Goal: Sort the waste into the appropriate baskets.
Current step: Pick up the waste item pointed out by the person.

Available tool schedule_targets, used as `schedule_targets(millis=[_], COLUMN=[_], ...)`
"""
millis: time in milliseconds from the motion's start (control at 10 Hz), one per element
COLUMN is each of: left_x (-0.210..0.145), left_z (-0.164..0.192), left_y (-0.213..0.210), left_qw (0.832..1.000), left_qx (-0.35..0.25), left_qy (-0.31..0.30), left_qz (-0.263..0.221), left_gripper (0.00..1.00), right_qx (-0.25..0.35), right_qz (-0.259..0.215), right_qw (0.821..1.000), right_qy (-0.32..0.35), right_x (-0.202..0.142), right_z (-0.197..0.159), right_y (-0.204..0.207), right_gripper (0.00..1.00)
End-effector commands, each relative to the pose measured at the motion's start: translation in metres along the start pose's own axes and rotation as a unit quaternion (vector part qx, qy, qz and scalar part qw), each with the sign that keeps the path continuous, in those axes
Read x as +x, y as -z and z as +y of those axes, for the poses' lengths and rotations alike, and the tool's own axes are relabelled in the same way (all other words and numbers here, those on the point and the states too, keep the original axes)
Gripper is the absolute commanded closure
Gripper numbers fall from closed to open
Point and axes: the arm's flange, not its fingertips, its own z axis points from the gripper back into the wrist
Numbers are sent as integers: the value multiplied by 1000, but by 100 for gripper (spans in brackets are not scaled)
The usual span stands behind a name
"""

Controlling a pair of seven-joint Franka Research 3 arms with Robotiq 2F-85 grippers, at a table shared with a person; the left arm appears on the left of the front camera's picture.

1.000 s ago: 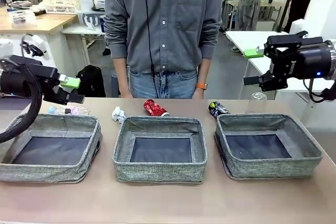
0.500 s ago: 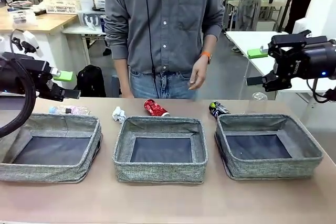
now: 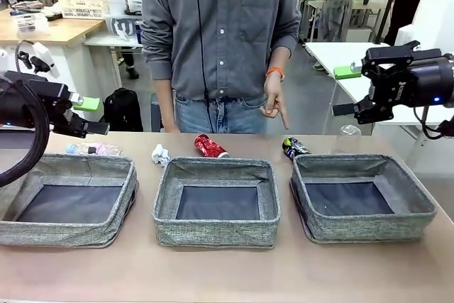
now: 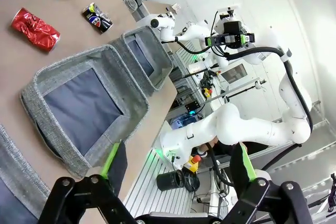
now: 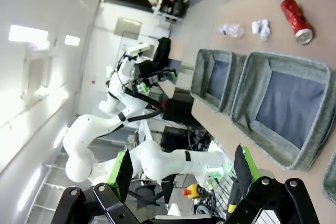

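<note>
Pointing downward, the person's hand [image 3: 274,102] hangs at the far side of the table [image 3: 227,274], index finger out and aimed toward the dark can [image 3: 294,147], clear of it. That dark can lies just behind the far left corner of the right basket [image 3: 369,229]; a clear cup [image 3: 347,136] stands behind the same basket. On its side behind the middle basket [image 3: 213,233] lies the red can [image 3: 210,146], with the paper wad [image 3: 160,154] just left of it and the bottle [image 3: 92,149] lying behind the left basket [image 3: 64,234]. All three baskets show their dark bottoms. Over the far edge of the left basket hovers the left gripper [image 3: 92,116], jaws spread, nothing between them. High above the cup hangs the right gripper [image 3: 344,91], jaws likewise spread wide, gripping nothing.
</note>
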Motion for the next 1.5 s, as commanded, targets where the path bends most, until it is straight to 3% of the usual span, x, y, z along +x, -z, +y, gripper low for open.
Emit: schedule_targets(millis=[0, 1100, 1200, 1300, 1400], left_x=[2, 2, 2, 2, 2], left_z=[0, 0, 0, 0, 0], left_y=[2, 2, 2, 2, 2], left_qw=[1000, 1000, 1000, 1000, 1000], left_qx=[-11, -11, -11, -11, -11], left_qy=[12, 12, 12, 12, 12], left_qz=[-11, -11, -11, -11, -11], left_gripper=[0, 0, 0, 0, 0], right_qx=[11, 1, -70, -219, -359], right_qz=[-6, 0, 28, 37, 28], right_qw=[1000, 1000, 997, 973, 929], right_qy=[4, 0, -35, -60, -78], right_x=[3, 0, 15, 36, 52], right_z=[5, 0, 6, 11, 11], right_y=[2, 0, 19, 43, 60], right_gripper=[0, 0, 0, 0, 0])
